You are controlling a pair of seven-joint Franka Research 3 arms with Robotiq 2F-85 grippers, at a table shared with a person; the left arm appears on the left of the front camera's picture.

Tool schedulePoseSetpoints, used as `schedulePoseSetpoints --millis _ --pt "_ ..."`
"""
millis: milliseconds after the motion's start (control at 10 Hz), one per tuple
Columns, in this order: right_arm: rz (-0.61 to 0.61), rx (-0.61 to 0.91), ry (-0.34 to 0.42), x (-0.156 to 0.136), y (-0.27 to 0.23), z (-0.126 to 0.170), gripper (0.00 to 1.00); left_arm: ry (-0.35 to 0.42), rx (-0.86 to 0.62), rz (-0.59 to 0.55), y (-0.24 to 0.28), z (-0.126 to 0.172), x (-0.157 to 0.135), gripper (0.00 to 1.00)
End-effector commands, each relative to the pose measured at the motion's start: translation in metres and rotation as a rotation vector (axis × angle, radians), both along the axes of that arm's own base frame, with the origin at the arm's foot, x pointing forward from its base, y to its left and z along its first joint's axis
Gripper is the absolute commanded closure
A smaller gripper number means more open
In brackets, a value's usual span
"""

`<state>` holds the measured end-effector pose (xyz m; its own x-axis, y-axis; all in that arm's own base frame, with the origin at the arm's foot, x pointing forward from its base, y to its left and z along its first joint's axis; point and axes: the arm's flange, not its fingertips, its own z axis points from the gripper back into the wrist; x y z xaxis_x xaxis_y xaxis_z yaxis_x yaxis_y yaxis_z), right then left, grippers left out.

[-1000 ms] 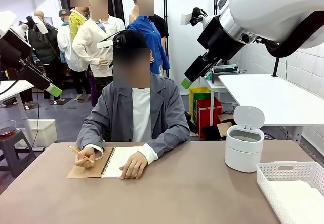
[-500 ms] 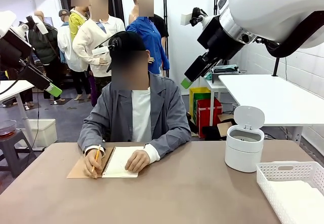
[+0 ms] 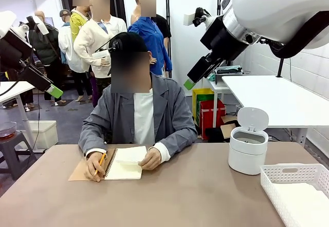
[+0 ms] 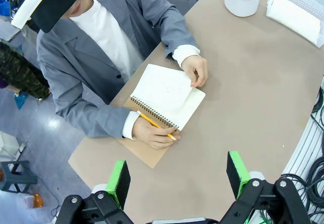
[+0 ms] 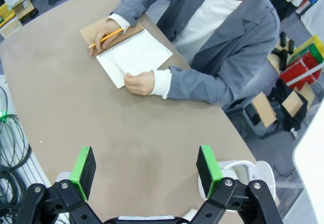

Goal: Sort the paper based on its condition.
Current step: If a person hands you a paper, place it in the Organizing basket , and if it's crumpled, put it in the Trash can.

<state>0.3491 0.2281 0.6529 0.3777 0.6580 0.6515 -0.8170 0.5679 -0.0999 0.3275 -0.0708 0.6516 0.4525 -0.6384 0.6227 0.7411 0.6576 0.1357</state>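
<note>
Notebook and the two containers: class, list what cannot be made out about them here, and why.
Notebook: marks on the page too faint to read, left wrist view; the person's hand covers a corner.
Bin: its inside is hidden by its own rim, front view.
Basket: cut off by the right and bottom edges, front view; its white filling is unidentifiable.

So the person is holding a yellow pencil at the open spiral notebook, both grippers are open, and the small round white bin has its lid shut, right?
Not quite: the small round white bin has its lid flipped up and open, as the front view shows. The rest holds: yellow pencil at the open spiral notebook, left gripper and right gripper open.
</note>
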Motion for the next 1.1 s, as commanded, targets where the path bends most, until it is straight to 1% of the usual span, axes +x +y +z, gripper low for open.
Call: schedulePoseSetpoints --millis 0,1000 --pt "0.002 -0.003 -0.001 0.0007 -0.0009 -0.0006 0.00 -0.003 -0.004 -0.001 0.0004 0.0010 -0.0012 0.00" --pt "0.002 -0.003 -0.001 0.0007 -0.0009 -0.0006 0.00 -0.003 -0.004 -0.001 0.0004 0.0010 -0.0012 0.00"
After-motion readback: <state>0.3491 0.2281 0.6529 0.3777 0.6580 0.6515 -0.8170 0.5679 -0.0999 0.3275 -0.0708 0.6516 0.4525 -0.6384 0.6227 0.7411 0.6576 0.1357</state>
